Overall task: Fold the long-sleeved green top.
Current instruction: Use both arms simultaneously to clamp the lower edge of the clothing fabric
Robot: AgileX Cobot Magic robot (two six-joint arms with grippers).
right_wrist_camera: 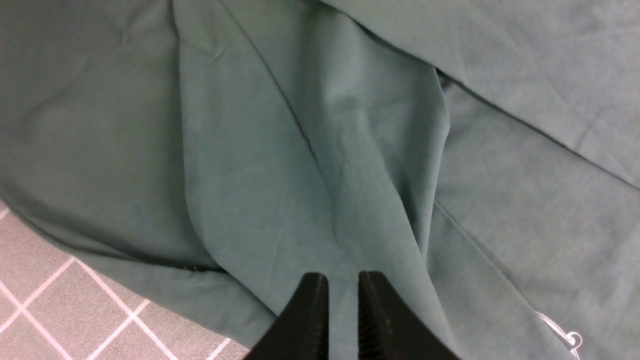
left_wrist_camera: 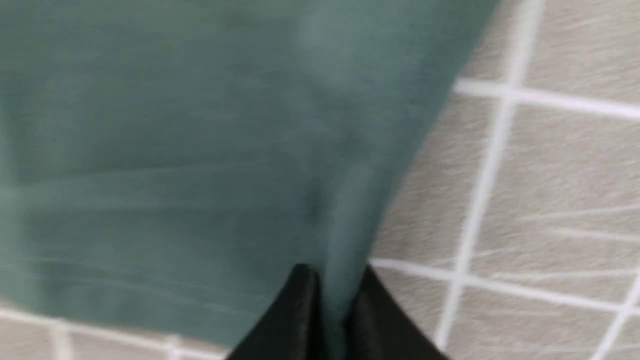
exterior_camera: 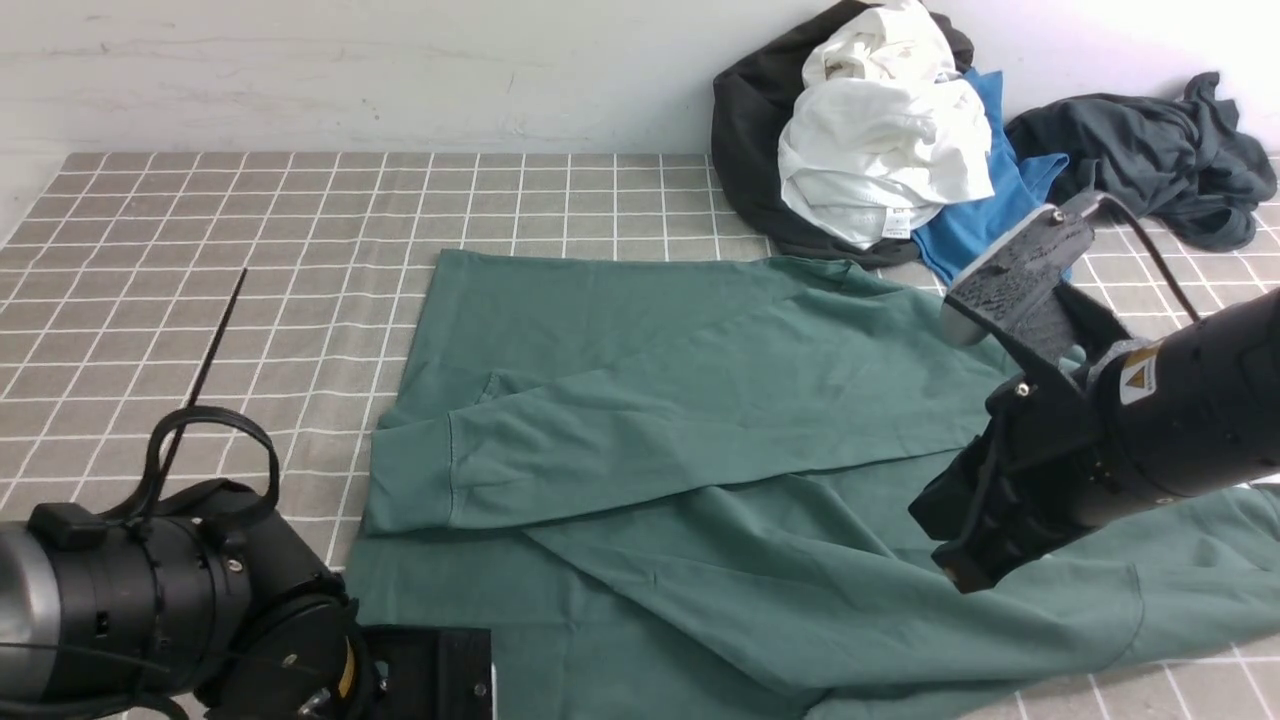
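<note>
The green long-sleeved top (exterior_camera: 700,420) lies spread on the grey checked cloth (exterior_camera: 200,250), with one sleeve folded across its body and the cuff (exterior_camera: 410,480) at the left. In the left wrist view my left gripper (left_wrist_camera: 332,272) is shut on a pinched fold at the top's (left_wrist_camera: 200,150) edge, beside bare cloth. My right gripper (exterior_camera: 955,578) is held up over the top's right part. In the right wrist view its jaws (right_wrist_camera: 343,277) hover close together above the green fabric (right_wrist_camera: 310,175).
A pile of clothes lies at the back right against the wall: a white garment (exterior_camera: 880,150), a bright blue T-shirt (exterior_camera: 985,215), a black garment (exterior_camera: 750,130) and a charcoal-grey garment (exterior_camera: 1150,150). A black cable tie (exterior_camera: 215,340) sticks up from my left arm (exterior_camera: 150,600).
</note>
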